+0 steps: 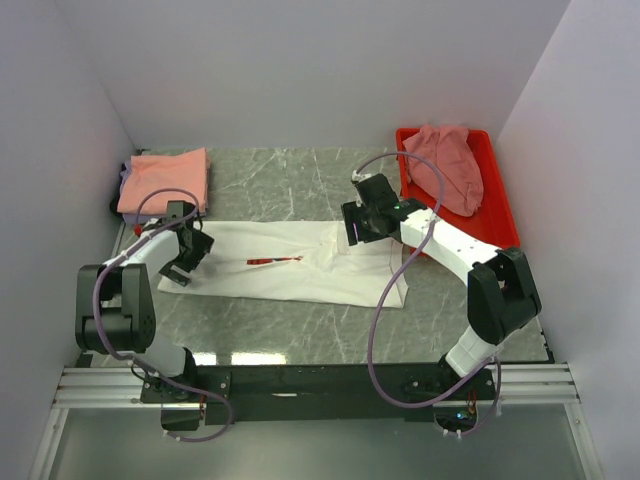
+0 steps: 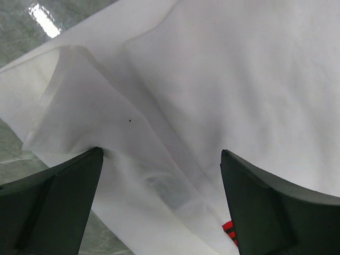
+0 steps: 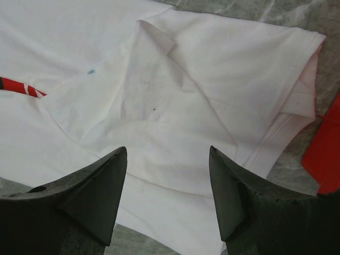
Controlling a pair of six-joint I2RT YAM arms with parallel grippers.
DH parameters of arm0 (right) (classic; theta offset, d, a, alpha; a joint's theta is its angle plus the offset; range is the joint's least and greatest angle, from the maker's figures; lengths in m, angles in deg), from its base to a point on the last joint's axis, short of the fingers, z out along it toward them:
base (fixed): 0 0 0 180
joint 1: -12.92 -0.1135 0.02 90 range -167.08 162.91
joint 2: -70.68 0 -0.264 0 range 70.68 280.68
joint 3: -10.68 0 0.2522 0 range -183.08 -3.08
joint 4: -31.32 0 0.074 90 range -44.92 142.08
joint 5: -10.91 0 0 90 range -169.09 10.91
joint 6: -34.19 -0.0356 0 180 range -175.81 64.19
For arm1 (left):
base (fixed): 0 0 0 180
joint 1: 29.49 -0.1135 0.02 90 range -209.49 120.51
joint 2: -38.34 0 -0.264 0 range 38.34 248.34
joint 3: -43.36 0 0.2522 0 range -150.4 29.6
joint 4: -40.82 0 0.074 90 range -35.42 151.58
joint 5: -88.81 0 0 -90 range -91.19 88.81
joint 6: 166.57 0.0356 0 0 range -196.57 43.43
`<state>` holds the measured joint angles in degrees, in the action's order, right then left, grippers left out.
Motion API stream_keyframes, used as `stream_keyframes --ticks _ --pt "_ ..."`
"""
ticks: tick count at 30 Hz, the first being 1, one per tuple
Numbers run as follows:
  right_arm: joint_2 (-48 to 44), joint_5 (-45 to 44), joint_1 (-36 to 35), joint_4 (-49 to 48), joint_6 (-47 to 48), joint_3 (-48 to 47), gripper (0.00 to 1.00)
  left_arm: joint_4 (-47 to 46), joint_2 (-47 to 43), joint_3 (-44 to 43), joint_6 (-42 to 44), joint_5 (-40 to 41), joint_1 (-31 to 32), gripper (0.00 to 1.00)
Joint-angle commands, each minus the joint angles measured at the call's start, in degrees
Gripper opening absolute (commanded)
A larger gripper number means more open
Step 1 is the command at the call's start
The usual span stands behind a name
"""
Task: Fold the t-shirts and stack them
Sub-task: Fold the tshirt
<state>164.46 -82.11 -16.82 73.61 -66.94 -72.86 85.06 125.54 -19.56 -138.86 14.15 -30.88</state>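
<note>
Top external: pale walls box in my grey marbled table (image 1: pixel 300 180). The white t-shirt (image 1: pixel 300 285) lies spread mid-table, a salmon-orange tee (image 1: pixel 165 180) sits folded far left, and a dusty-pink tee (image 1: pixel 445 160) is heaped in the red tray (image 1: pixel 503 205). My left gripper (image 1: pixel 185 264) and right gripper (image 1: pixel 352 238) gape wide over the white cloth, holding nothing.

Matt cloth white t-shirt (image 1: pixel 300 280); glossy table (image 1: pixel 300 325)
</note>
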Motion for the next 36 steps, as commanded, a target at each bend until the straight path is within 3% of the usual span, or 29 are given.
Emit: stream_keyframes --ticks 1,16,27,32,36 --pt "-1.05 -1.28 0.21 -1.90 0.85 -0.18 0.70 -2.18 1.30 -4.18 -0.65 2.86 -0.46 0.97" --pt "-2.28 -1.72 0.21 -2.25 0.94 0.87 0.70 -2.01 9.40 -18.51 4.18 2.86 -5.20 0.97" --pt "-3.25 -0.05 0.21 -2.69 0.24 1.22 0.70 3.53 -8.61 -9.20 3.39 5.24 -5.20 0.99" --pt "-2.81 0.30 -0.23 -2.34 0.59 1.22 0.70 -0.76 -13.10 -3.06 4.36 -1.34 -5.03 0.99" --pt "-0.80 -1.54 -1.82 -2.43 1.73 1.14 0.70 -6.92 -10.66 -0.32 5.33 -7.15 -3.98 0.99"
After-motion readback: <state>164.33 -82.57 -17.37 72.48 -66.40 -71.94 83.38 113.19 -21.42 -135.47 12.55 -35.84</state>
